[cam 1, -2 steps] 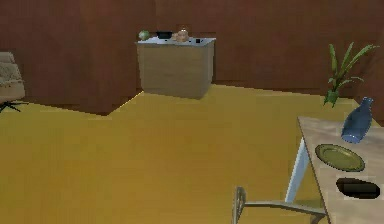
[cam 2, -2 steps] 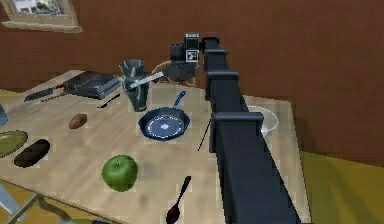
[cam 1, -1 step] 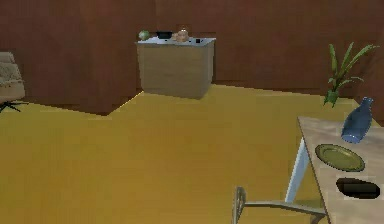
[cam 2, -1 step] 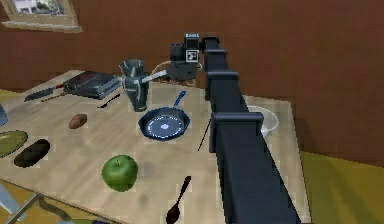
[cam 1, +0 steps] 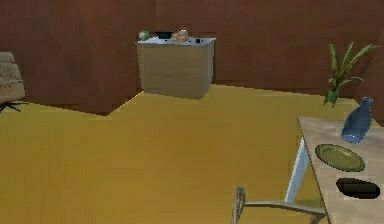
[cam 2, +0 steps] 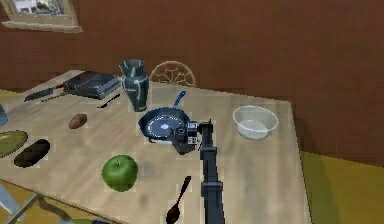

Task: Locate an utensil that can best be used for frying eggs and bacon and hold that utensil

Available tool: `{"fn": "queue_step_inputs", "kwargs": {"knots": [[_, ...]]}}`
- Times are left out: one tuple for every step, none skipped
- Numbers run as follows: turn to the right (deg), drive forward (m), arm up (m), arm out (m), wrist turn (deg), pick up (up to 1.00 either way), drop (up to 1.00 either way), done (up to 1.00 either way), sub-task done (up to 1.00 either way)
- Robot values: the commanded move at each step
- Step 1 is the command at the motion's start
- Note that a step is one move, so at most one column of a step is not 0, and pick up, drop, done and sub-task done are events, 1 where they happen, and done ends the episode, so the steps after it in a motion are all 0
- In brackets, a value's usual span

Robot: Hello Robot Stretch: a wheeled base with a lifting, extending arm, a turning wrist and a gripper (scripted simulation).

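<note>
Grasp step in hand. The frying pan point(cam 2: 158, 124) lies on the worktop point(cam 2: 265, 170) just beyond the green apple point(cam 2: 120, 171), with the arm point(cam 2: 210, 185) stretched to it (jaws' state and hold: cannot tell). Next move likely calls for lifting the pan clear.

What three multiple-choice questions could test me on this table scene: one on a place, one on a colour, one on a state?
1. In the arm side view, where does the white bowl lie from the frying pan?
A. left
B. right
C. inside it

2. What colour is the apple?
A. red
B. yellow
C. green

3. How is the dark jug placed on the table?
A. standing upright
B. lying on its side
C. upside down

Answers: B, the bowl sits right of the pan. C, its skin is plainly green. A, its mouth faces up and its base is on the tabletop.
</note>
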Motion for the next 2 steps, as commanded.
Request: {"fn": "queue_step_inputs", "kwargs": {"knots": [[0.0, 0.0, 0.0, 0.0, 0.0, 1.0, 0.0, 0.0, 0.0], [0.0, 0.0, 0.1, 0.0, 0.0, 0.0, 0.0, 0.0, 0.0]]}}
